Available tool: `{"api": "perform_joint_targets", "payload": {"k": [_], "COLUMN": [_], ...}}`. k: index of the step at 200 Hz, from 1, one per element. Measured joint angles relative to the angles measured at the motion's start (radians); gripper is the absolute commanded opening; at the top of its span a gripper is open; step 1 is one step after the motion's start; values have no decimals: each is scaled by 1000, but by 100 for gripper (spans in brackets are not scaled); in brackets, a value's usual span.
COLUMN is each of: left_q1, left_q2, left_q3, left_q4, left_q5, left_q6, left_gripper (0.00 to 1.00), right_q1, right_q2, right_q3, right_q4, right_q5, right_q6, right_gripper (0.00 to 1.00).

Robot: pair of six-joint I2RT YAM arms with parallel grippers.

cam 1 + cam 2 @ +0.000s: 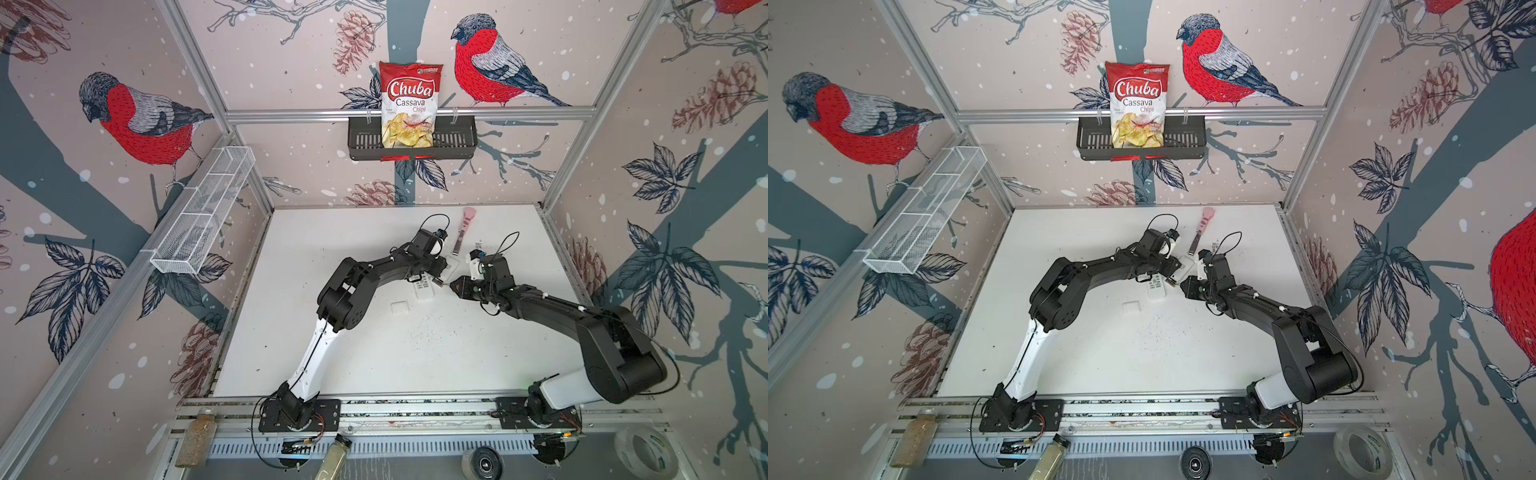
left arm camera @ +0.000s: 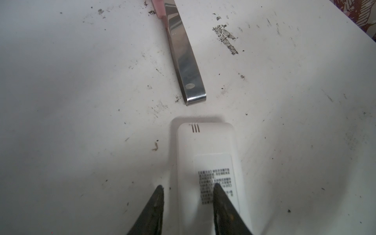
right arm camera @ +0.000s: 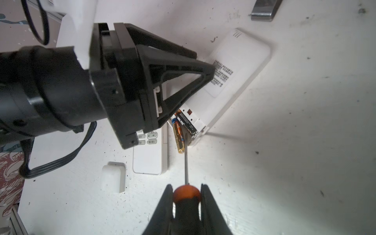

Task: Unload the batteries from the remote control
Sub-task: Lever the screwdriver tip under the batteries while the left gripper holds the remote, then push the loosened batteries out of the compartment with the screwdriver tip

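Note:
A white remote control (image 3: 238,67) lies back up and tilted, its battery bay open at the near end. My left gripper (image 2: 189,187) is shut on it, one finger on the labelled back and the other along its side edge. Two batteries show in the right wrist view: a dark one (image 3: 186,122) sits in the bay, and a gold-orange one (image 3: 179,136) sticks out of it towards the table. My right gripper (image 3: 186,186) is shut on an orange-handled screwdriver (image 3: 186,193), whose tip touches the batteries. In both top views the two grippers (image 1: 436,270) (image 1: 455,286) meet at the table's middle.
A second white remote (image 3: 148,158) lies face up beside the first, partly under the left gripper. A small white cover (image 3: 113,177) rests on the table near it. A metal tool with a pink handle (image 1: 463,232) lies just behind. A chips bag (image 1: 409,104) stands in the wall basket.

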Motion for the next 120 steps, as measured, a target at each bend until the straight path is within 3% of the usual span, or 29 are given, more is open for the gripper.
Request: {"api": "perform_joint_targets", "payload": {"k": [32,120], "left_q1": [0,0], "left_q2": [2,5], "left_q3": [8,11], "left_q4": [0,-2], "left_q5": [0,1], "left_q6": [0,0], "left_gripper": [40,39], "right_q1": [14,108], "right_q2": [-1,-26], "right_q3": [-13,-109], "right_q4": [13,158], "right_q5": [16,206], "right_q6": [1,80], "right_gripper": [9,8]}}
